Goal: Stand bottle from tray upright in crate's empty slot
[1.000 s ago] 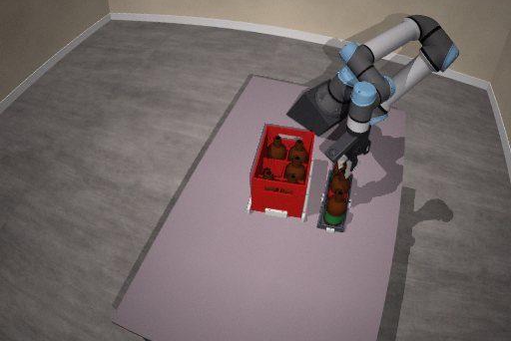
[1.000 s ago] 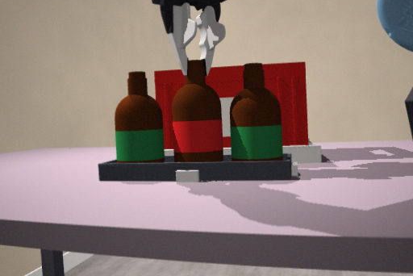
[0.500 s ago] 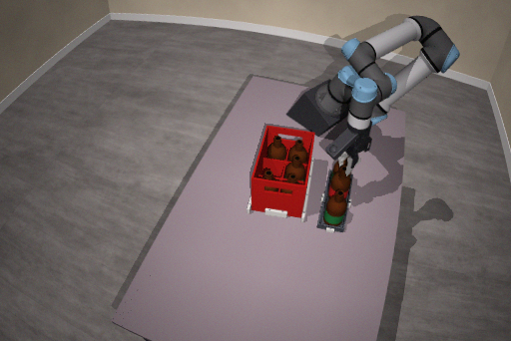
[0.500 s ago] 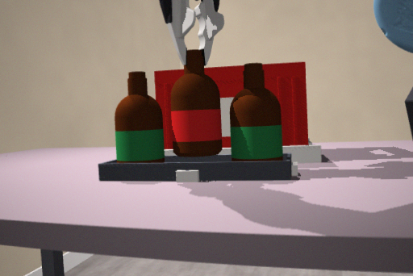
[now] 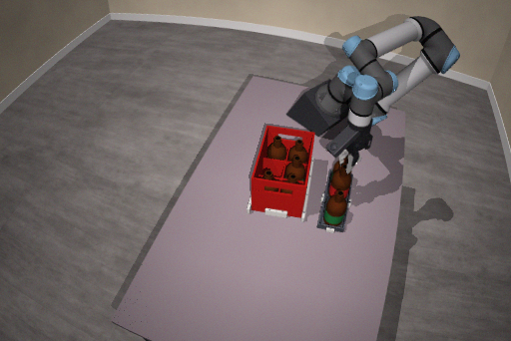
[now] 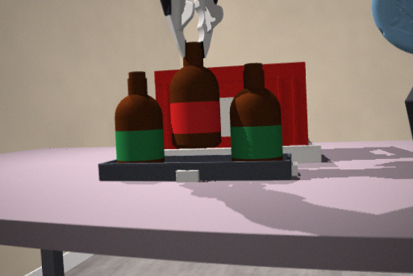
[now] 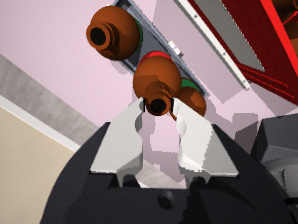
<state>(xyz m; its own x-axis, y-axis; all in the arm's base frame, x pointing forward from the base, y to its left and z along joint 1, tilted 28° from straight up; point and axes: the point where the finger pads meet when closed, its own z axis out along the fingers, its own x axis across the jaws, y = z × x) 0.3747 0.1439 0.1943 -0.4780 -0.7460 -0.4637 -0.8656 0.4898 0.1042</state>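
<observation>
My gripper [image 6: 194, 48] is shut on the neck of a brown bottle with a red label [image 6: 195, 105] and holds it upright, its base lifted a little above the dark tray [image 6: 195, 167]. Two brown bottles with green labels stand in the tray, one at the left [image 6: 139, 123] and one at the right [image 6: 256, 119]. In the wrist view the fingers clasp the bottle's mouth. The red crate [image 5: 281, 170] stands left of the tray [image 5: 335, 202] and holds several brown bottles; its empty slot [image 5: 273, 167] is in the left column.
The crate and tray stand close side by side on the pale mat [image 5: 269, 237]. The robot's dark base [image 5: 316, 108] is just behind them. The arm's shadow falls on the mat right of the tray.
</observation>
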